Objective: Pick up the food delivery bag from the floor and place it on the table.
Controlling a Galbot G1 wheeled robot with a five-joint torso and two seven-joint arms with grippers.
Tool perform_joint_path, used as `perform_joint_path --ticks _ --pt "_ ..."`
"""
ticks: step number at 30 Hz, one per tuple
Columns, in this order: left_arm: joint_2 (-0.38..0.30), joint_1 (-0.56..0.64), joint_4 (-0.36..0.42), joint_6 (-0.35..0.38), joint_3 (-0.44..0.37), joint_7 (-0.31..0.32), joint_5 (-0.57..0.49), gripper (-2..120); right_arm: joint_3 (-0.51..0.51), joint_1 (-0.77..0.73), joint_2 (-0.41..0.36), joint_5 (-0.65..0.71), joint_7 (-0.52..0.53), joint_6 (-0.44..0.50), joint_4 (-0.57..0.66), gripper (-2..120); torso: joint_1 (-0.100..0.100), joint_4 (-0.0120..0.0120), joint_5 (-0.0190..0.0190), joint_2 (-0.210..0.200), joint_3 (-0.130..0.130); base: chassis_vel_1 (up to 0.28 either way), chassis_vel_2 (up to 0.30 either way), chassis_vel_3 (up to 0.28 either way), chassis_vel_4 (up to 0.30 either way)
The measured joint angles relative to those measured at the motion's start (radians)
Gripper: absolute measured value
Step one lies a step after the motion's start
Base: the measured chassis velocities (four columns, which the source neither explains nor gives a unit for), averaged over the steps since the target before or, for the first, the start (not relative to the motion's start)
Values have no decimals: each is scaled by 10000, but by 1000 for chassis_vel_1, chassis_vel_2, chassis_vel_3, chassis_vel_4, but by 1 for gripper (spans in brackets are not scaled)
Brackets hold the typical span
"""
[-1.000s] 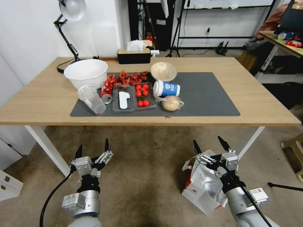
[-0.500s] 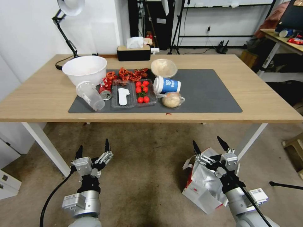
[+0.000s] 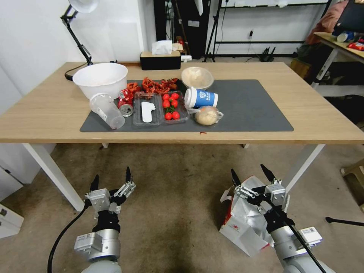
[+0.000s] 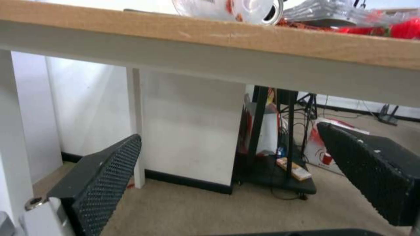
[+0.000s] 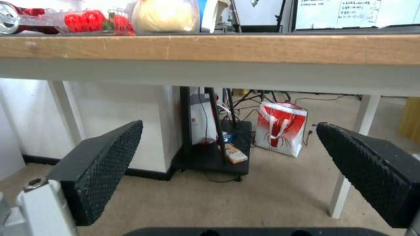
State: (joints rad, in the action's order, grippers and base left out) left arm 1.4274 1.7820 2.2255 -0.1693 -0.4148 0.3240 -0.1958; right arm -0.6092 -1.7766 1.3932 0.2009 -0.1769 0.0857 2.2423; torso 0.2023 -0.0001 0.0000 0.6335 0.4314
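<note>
Bag [image 3: 242,220] sits on the carpet [image 3: 174,212] near the surface's [image 3: 311,113] front right leg [image 3: 301,167], its silver foil lining crumpled open at the top and a small round red logo on its white side. Directly above and in front of it the right end effector [image 3: 253,174] hovers with its two black fingers spread wide, holding nothing; part of the arm covers the bag's right side, so whether metal touches paper there cannot be told. The left end effector [image 3: 110,179] hangs over bare carpet well to the left, fingers likewise spread wide and empty.

On the surface a grey mat [image 3: 250,110] carries a white bowl [image 3: 100,77], a tipped clear cup [image 3: 106,111], a crushed can [image 3: 126,108], a clear tray [image 3: 160,112] with tomatoes [image 3: 170,106], a blue-and-white cup [image 3: 201,99] on its side and a bun in a clear wrap [image 3: 207,115]. A tissue box [image 3: 160,60] and a lamp [image 3: 77,34] stand at the far edge.

Both wrist views look under the wooden edge [image 5: 262,49] toward the wall; the right one shows a red-and-white printed sack [image 5: 280,129] on the floor beyond a leg.
</note>
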Motion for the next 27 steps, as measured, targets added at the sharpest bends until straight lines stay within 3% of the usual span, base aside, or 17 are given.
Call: perform_joint_path --ticks 27 --pt "15 -7 -45 6 26 64 -42 100 -5 -2 -14 71 -47 1 -12 100 -434 0 0 -1125 -691 0 0 0 0"
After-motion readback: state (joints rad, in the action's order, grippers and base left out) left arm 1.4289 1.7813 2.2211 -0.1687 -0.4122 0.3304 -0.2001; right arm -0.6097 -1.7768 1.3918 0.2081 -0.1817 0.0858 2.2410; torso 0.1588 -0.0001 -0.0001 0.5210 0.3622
